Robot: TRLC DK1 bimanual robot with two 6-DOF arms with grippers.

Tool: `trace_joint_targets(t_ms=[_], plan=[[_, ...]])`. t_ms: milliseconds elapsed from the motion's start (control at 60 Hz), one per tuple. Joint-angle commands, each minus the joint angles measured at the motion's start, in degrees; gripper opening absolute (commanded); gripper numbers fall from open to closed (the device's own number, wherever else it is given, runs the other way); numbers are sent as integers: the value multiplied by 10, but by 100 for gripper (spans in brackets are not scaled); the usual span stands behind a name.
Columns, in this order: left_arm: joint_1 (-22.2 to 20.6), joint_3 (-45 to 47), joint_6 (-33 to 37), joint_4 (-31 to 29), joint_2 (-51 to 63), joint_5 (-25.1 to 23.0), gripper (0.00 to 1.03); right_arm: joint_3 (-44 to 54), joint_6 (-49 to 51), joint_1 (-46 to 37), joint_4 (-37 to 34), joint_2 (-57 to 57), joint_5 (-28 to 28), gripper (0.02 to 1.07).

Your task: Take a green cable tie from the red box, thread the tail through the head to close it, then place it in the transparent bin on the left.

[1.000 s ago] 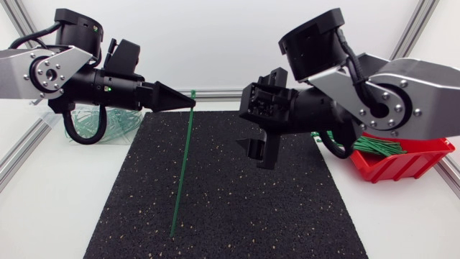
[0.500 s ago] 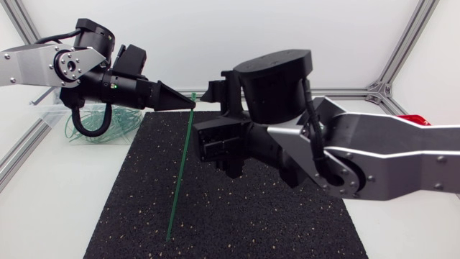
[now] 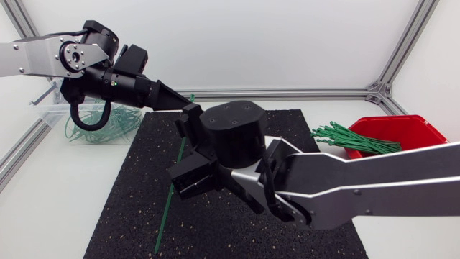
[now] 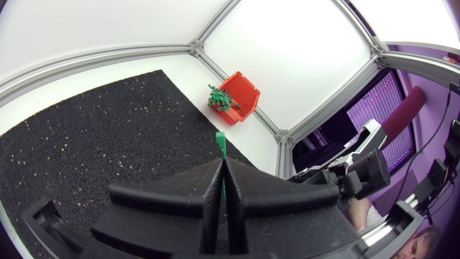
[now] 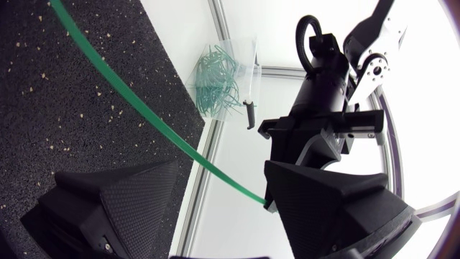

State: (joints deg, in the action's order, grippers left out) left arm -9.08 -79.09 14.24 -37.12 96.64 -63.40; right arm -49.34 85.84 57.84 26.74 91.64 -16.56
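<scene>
Since a second ago my right arm has swung further left, and the right pincer (image 5: pixel 223 196) now straddles the strap with its fingers apart. At upper left, the left pincer (image 3: pixel 180 106) is clamped on the green cable tie (image 3: pixel 163 223) just below its head. The tail slants down over the black mat (image 3: pixel 122 216) toward the lower left. One tie is in play: light, springy and slick, I judge, so I'd pinch the flat strap near the tail. One red box (image 3: pixel 424 129) at right holds a bundle beyond counting, and one transparent bin (image 3: pixel 54 115) sits at upper left.
</scene>
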Motion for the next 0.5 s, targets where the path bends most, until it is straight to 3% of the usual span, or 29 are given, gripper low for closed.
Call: trace_joint_targets(t_ms=[0,150,483], plan=[[7,-23,33,-23,24,-9,3,18,28,10,11,23,-5,79],[11,-26,39,-30,36,-9,3,31,43,29,19,37,-4,61],[18,-33,98,-88,59,-9,3,62,100,74,54,96,-1,61]])
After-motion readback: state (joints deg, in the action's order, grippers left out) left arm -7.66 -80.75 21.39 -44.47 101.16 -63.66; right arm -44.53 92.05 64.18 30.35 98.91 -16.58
